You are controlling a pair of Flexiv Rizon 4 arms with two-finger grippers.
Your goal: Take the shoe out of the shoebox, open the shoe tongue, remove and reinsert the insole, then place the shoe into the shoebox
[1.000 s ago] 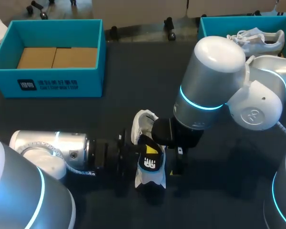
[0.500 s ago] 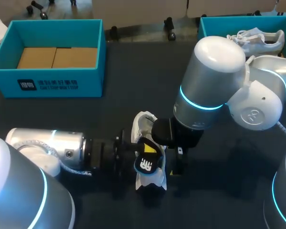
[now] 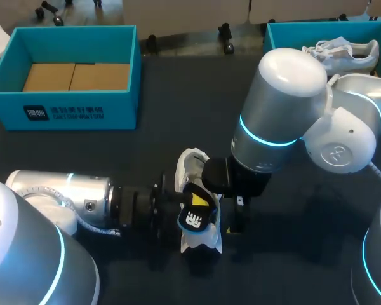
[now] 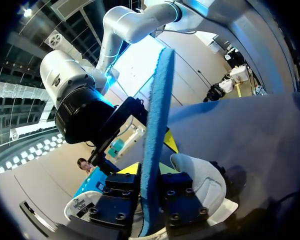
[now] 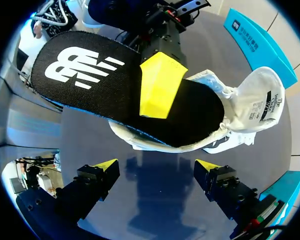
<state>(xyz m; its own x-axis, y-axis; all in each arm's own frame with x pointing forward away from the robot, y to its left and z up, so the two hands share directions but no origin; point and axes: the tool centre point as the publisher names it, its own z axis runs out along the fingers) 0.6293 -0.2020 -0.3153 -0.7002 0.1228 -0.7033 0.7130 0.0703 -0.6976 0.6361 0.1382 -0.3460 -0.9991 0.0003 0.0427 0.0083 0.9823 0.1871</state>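
A white shoe (image 3: 192, 166) stands on the dark table near the front middle. Out of it rises a black insole (image 3: 193, 219) with a white logo, and my left gripper (image 3: 198, 202) is shut on it from the left. In the left wrist view the insole (image 4: 157, 125) runs edge-on, blue underside showing, between the fingers (image 4: 182, 200), with the shoe (image 4: 200, 182) beside them. My right gripper (image 5: 155, 167) hangs open just right of the shoe (image 5: 255, 107), nothing between its tips. Ahead of it, the insole (image 5: 85, 70) carries one yellow fingertip (image 5: 160, 82) of the left gripper.
A teal shoebox (image 3: 63, 111) with cardboard inside stands at the back left. Another teal box (image 3: 276, 32) at the back right holds a second white shoe (image 3: 343, 54). My right arm's big elbow (image 3: 286, 114) looms over the table's middle.
My left arm has drawn back slightly to the left, and the insole's logo end has shifted a little left with it. The right arm has kept still.
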